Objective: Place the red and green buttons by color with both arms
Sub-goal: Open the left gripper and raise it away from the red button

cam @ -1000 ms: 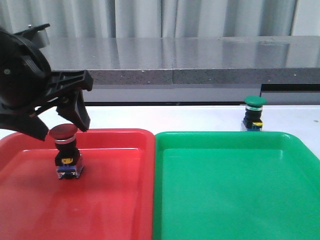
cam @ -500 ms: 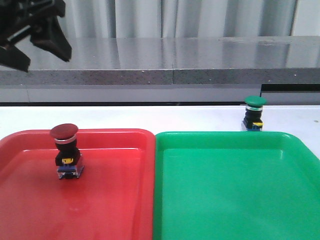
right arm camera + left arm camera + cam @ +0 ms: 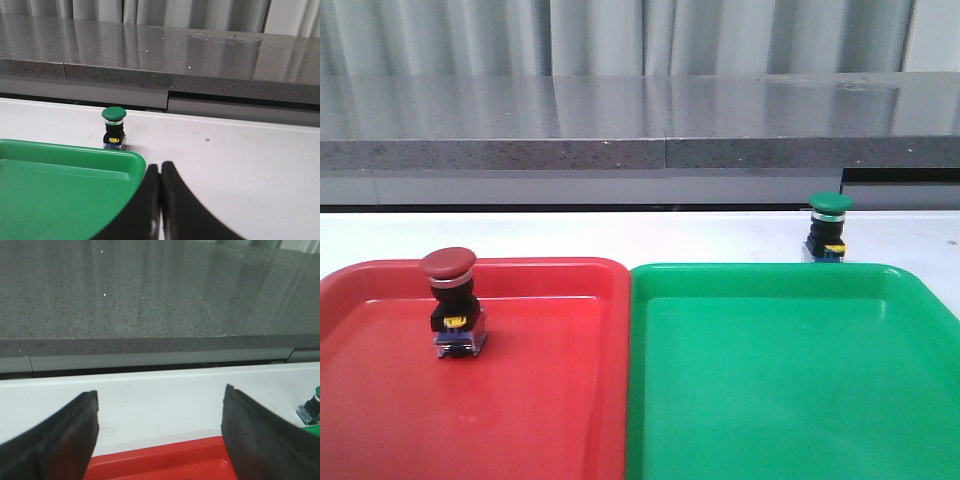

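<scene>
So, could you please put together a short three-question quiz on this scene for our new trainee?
1. True or false: the dark red mushroom-head push button stands upright inside the flat red plastic tray.
2. Where is the green mushroom-head push button? A) inside the flat green plastic tray B) on the white table behind that tray C) held by an arm
3. Fill in: the left gripper has its jaws ____, while the right gripper has its jaws ____.

Key: 1 true. 2 B. 3 open; shut, with nothing held.
</scene>
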Motion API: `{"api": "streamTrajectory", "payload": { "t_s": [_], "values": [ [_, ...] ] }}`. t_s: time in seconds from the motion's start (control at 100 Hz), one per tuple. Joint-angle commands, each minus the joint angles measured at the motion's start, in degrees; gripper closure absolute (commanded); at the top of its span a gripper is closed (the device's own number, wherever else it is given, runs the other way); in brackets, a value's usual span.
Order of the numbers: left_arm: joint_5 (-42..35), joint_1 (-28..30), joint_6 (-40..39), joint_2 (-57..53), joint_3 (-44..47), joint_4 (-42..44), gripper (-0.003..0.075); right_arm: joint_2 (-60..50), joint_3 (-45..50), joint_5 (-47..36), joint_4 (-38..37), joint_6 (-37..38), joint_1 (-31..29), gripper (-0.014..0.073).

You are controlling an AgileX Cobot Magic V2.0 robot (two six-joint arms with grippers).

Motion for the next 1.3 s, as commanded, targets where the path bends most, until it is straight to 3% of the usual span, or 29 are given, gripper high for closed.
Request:
{"api": "streamTrajectory", "payload": {
  "t_s": [0.0,0.33,0.67,1.29],
  "values": [
    [-5.6,0.2,-0.2,-5.6,1.9,0.7,0.0267,-1.0,-0.8,-4.2,-0.3,-0.5,-0.3,0.066],
    [-5.4,0.2,-0.2,-23.9,12.5,1.5,0.0496,-1.0,-0.8,-4.2,-0.3,-0.5,-0.3,0.066],
    [-5.1,0.2,0.0,-28.3,14.6,1.8,0.0741,-1.0,-0.8,-4.2,-0.3,-0.5,-0.3,0.066],
    [-5.1,0.2,0.0,-28.3,14.6,1.9,0.0739,-1.0,-0.8,-4.2,-0.3,-0.5,-0.3,0.066]
  ]
}}
